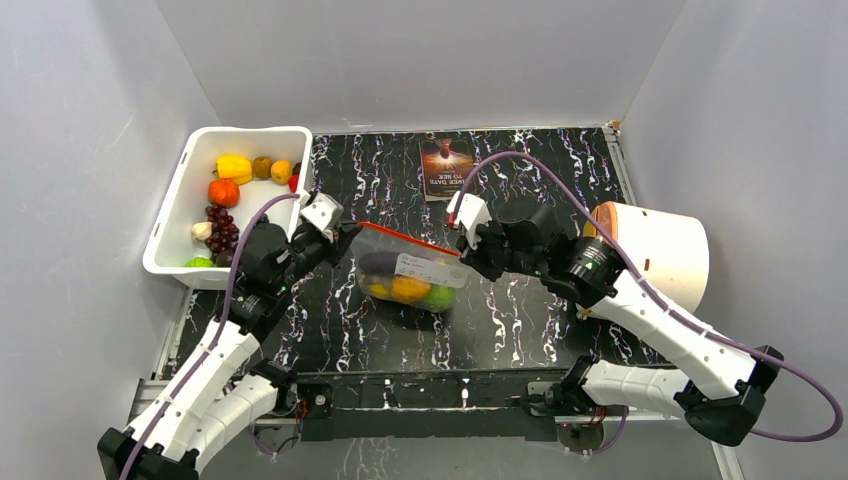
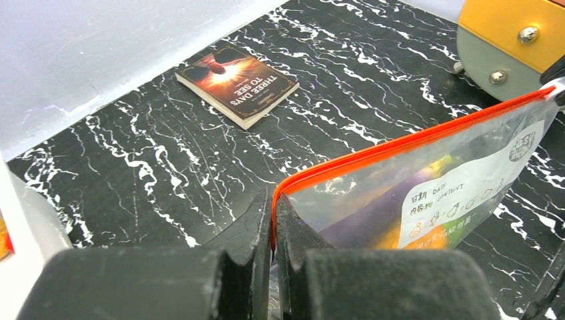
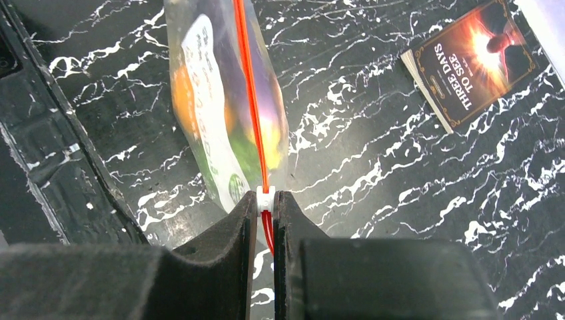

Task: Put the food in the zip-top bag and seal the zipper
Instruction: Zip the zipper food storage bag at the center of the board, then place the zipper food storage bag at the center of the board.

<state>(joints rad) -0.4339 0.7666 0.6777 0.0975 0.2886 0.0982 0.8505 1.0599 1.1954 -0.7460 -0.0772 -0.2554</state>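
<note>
hanging above the table (image 1: 530, 320), the zip-top bag (image 1: 412, 272) carries the food (image 1: 408, 290) low; the left gripper (image 2: 273, 200) is clamped on one zipper (image 1: 405, 236) end, the right gripper (image 3: 265, 201) pinched on the slider (image 3: 264, 197) end, so the mouth pulls taut, seemingly for sealing.

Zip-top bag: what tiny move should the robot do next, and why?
Probably the right gripper lets go of the white slider. The zipper looks like one shut line all the way to the left gripper, and the food is already inside the zip-top bag.
</note>
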